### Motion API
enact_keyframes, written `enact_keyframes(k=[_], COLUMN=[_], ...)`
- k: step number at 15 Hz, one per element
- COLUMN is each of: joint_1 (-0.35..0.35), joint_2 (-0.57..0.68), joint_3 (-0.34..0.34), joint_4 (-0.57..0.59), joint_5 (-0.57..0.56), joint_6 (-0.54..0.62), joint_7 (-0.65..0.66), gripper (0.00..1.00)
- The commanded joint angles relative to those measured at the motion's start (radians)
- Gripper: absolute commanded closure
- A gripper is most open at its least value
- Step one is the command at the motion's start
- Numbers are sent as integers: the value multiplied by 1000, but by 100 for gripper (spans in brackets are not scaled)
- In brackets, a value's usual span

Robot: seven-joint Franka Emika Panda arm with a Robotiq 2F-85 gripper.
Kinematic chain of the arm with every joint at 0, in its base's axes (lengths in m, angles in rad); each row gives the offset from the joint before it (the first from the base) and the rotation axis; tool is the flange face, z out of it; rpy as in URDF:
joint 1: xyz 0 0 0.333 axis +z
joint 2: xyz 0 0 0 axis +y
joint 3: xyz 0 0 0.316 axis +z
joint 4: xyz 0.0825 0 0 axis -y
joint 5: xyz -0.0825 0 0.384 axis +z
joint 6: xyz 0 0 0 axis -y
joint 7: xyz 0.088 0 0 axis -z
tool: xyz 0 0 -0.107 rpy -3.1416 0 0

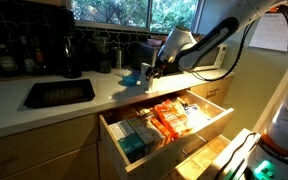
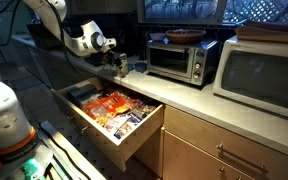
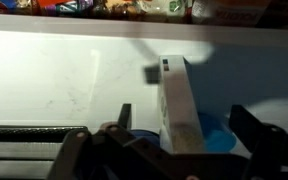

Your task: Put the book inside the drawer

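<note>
Wrist view: a small thin book (image 3: pixel 179 92) stands upright on the white countertop (image 3: pixel 54 80), its pale narrow side facing the camera. It sits at the centre of the frame.
Book base: a flat, low light-blue thing (image 3: pixel 216 138) shows at 4 o'clock from the book, behind it and apart from its foot.
Gripper: the black Robotiq gripper (image 3: pixel 182 114) enters from 6 o'clock. One finger (image 3: pixel 125 112) stands at 9 o'clock of the book and the other at 3 o'clock.
Jaw state: apart, with the book between them. A strip of counter shows between the 9 o'clock finger and the book, so no clamping is seen.
Drawer: the wide shallow light-wood drawer (image 1: pixel 179 140) is pulled out below the counter edge in both exterior views (image 2: pixel 142 135).
Drawer contents: orange and green packets (image 1: pixel 174 118) fill it, also seen in an exterior view (image 2: pixel 109 103). They appear as a blurred strip at 12 o'clock in the wrist view.
Arm: the gripper (image 1: pixel 148 72) hangs over the counter at 12 o'clock of the open drawer.
Book place: on the counter, not in the drawer.
Tray: a dark rectangular tray (image 1: pixel 59 93) lies at 9 o'clock of the gripper, well apart.
Appliances: a silver toaster oven (image 2: pixel 179 58) stands at 3 o'clock of the gripper (image 2: pixel 116 63). A larger microwave (image 2: pixel 264 68) sits beyond the oven at 3 o'clock.
</note>
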Motion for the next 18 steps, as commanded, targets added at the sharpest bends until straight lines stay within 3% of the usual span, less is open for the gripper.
enact_keyframes(k=[1,7,13,18], joint_1=[9,13,80,120], joint_2=[13,60,102,138], joint_3=[-26,-31,-134,-166], joint_4=[-25,-39,-1,25], joint_5=[-74,-96,-340,-436], joint_6=[26,107,131,157], joint_7=[94,176,439,589], gripper=[0,0,0,6])
